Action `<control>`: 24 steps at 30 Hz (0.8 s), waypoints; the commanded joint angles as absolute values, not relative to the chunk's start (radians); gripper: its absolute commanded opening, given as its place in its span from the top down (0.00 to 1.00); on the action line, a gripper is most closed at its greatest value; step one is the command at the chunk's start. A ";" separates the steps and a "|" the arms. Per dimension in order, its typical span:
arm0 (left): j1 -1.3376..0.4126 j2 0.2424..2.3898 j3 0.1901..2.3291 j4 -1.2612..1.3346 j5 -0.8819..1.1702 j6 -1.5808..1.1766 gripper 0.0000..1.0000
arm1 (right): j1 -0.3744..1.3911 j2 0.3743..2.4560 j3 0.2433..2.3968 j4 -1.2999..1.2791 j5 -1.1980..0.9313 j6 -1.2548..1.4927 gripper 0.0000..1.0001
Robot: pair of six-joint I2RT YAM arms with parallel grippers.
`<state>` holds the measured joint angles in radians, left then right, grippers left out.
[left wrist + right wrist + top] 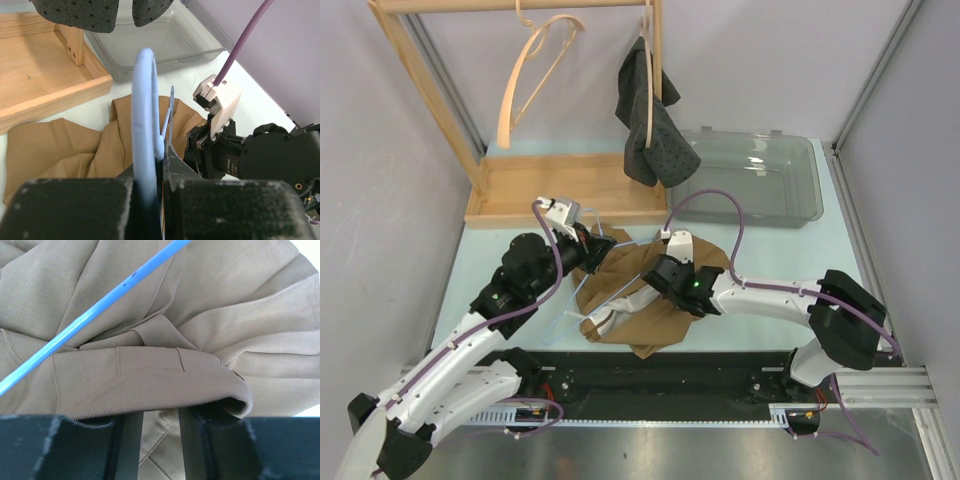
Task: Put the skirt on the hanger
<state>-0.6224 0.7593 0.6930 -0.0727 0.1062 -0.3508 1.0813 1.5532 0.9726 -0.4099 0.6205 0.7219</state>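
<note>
Pale table (790,250) under me. Left pincer (590,243) is clamped on the blue hanger (144,125), over the skirt (655,325) heaped mid-table. Right pincer (665,272) straddles the waistband (150,375); whether it bites, I cannot tell. I should pinch firmly, then thread the hanger in.

Soft, even light is shining down from above in the top view, and the table (800,250) is looking bright. A small dark shadow is sitting under the skirt (655,328). The clear bin (760,180) is giving off a little shine. In the left wrist view the blue hanger (143,125) is looking fuzzy up close, and the left gripper's fingers (75,210) are blurring too. In the right wrist view the cloth is looking sharp, but the right gripper's fingers (60,450) are showing dark and maybe out of focus.
</note>
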 commanded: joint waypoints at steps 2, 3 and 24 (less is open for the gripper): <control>-0.630 0.738 0.721 -0.064 0.092 -0.354 1.00 | 1.094 1.589 1.008 -0.361 0.699 0.735 0.70; -0.632 0.738 0.719 -0.066 0.092 -0.354 1.00 | 1.095 1.592 1.006 -0.357 0.703 0.738 0.72; -0.630 0.733 0.727 -0.081 0.083 -0.334 1.00 | 1.120 1.395 1.008 -0.488 0.753 0.758 1.00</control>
